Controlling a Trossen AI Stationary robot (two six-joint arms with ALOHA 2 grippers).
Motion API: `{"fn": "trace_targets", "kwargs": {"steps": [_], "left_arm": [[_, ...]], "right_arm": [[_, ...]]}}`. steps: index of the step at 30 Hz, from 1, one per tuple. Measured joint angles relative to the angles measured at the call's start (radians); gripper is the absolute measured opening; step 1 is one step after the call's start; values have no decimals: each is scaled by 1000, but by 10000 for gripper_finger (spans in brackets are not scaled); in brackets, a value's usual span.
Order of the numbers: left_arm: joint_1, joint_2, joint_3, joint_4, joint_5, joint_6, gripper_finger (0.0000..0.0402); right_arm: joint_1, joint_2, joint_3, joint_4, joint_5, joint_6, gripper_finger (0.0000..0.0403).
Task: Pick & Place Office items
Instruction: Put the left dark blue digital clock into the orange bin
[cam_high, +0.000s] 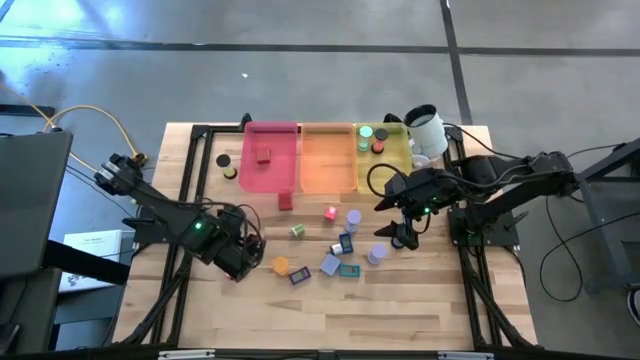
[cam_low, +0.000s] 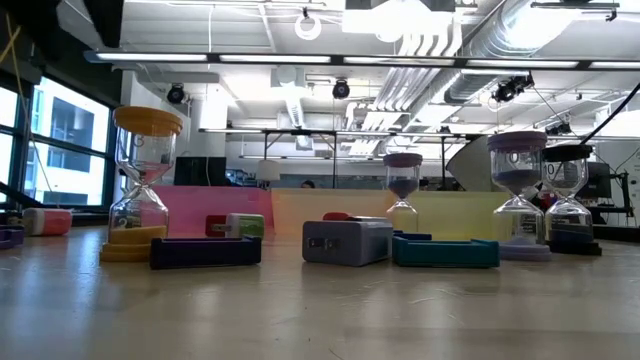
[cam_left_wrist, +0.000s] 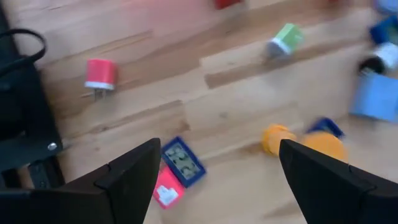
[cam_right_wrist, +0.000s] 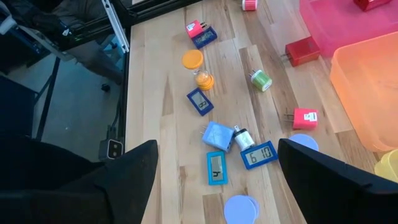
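- My left gripper (cam_high: 243, 262) hung well above the table's left front part, fingers (cam_left_wrist: 134, 171) spread apart with nothing between them.
- Under it lay a dark blue clock (cam_left_wrist: 183, 162) touching a small pink piece (cam_left_wrist: 166, 189), with an orange timer (cam_left_wrist: 301, 142) just beside them.
- Further off that wrist camera showed a pink plug (cam_left_wrist: 101, 74) and a green plug (cam_left_wrist: 284, 40), well apart from each other.
- My right gripper (cam_high: 404, 232) hovered above the table's right middle, jaws also apart and empty.
- Past its fingers (cam_right_wrist: 134, 171) I saw the scatter: a lavender plug (cam_right_wrist: 217, 134), a teal clock (cam_right_wrist: 217, 167) just beside it, a blue clock (cam_right_wrist: 257, 154) near both, and another blue clock (cam_right_wrist: 200, 101) closer to the orange timer.
- A red block (cam_right_wrist: 303, 50) lay on the wood just beside the pink tray (cam_high: 270, 158); one more red block (cam_high: 263, 153) sat inside that tray.
- The orange tray (cam_high: 327, 158) stood between the pink and the yellow tray (cam_high: 392, 160); the yellow one held a green timer (cam_high: 366, 132) and a red and black timer.
- A white cup (cam_high: 425, 130) lay tilted at the yellow tray's far right corner.
- Two round pieces (cam_high: 226, 165) sat on the table left of the pink tray.
- From table height, a lavender timer (cam_low: 518, 190) stood upright on the right, and a grey plug (cam_low: 347, 241) lay between two flat clocks.
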Motion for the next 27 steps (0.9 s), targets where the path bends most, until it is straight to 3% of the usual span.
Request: {"fn": "trace_targets", "kwargs": {"steps": [7, 14, 27], "left_arm": [[0, 0, -145, 57, 99, -134, 316], [0, 0, -242, 257, 143, -135, 316], [8, -3, -388, 348, 231, -178, 316]], "right_arm": [[0, 0, 0, 0, 0, 5, 320], [0, 0, 0, 0, 0, 6, 320], [0, 0, 0, 1, 0, 1, 320]]}}
